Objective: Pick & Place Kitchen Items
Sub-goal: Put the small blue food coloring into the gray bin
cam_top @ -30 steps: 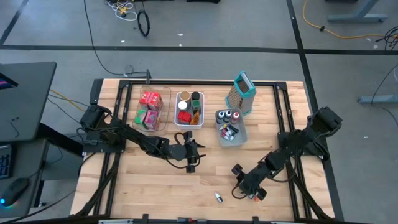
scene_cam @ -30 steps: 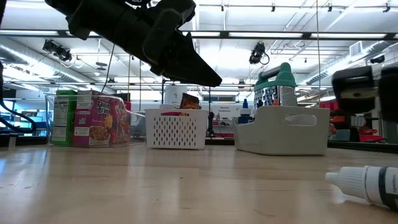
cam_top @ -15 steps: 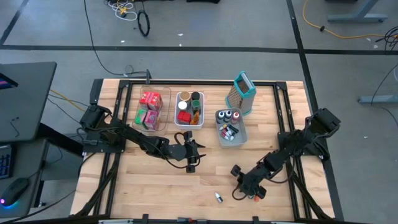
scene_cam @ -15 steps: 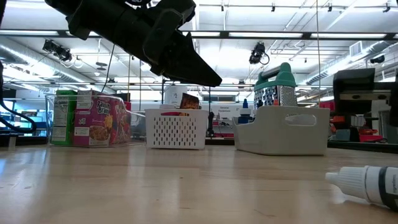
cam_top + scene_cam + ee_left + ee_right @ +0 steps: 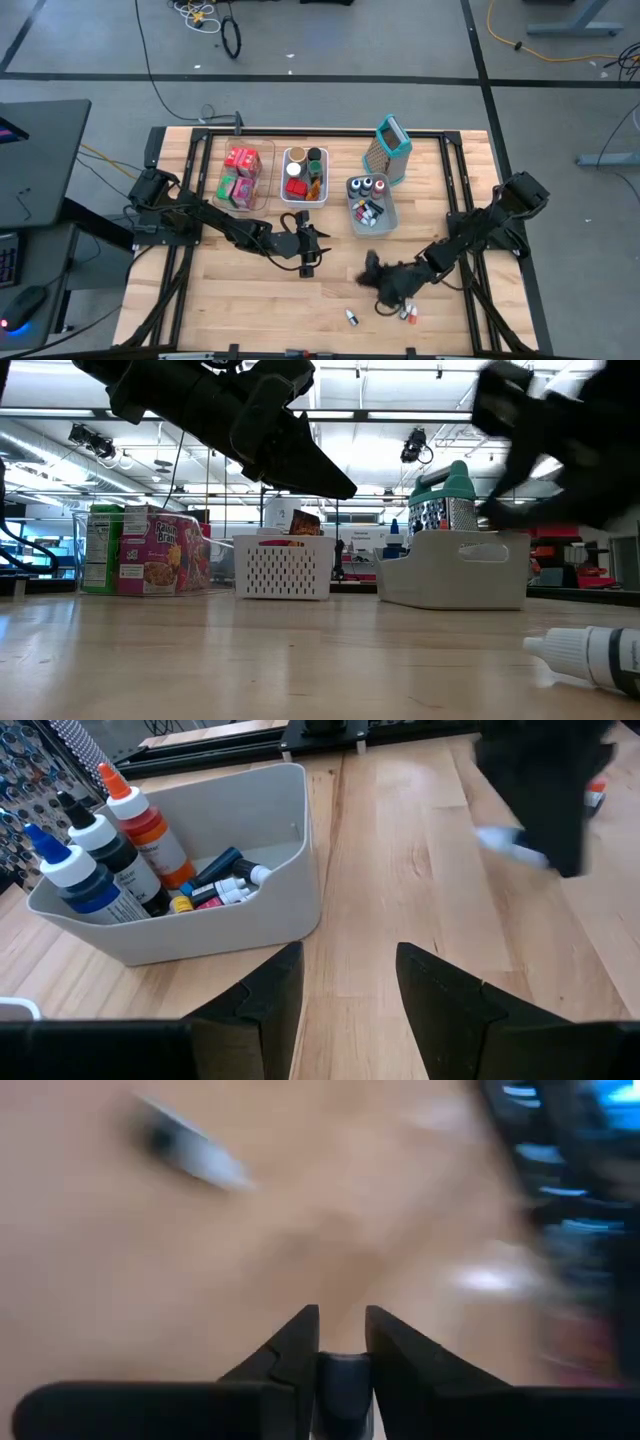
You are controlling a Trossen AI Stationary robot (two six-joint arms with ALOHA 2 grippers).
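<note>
1. The clear plastic bin [image 5: 243,178] at the far left of the row holds red, green and pink cereal packets [image 5: 150,550] standing side by side
2. Just beside it, the white slotted basket [image 5: 305,175] holds small round jars [image 5: 304,158], red, brown and dark-topped, and a reddish packet [image 5: 303,522] that pokes above its rim
3. The grey plastic bin [image 5: 200,920] holds upright white-capped bottles of blue [image 5: 85,885], dark [image 5: 110,845] and orange [image 5: 140,820] liquid, with small tubes [image 5: 225,885] lying beside them
4. The tall metal grater with a teal top [image 5: 388,150] stands behind the grey bin, outside every container
5. A tiny white bottle with a dark band [image 5: 351,317] lies on its side on the bare wooden table [image 5: 250,300] near the front edge, well apart from the bins; a small red-and-white item [image 5: 408,313] lies near it
6. The left gripper [image 5: 305,255] hangs over mid-table in front of the white basket, jaws apart with nothing between them
7. The right gripper [image 5: 375,275] is a blur above the wood in front of the grey bin; its jaws are clamped on a small thing
8. Since a second ago the right gripper has swung away from the front edge towards the table's middle, uncovering the red-and-white item, and now fills the upper right of the low view
9. The left arm, the three bins, their contents and the tiny bottle sit exactly where they were
</note>
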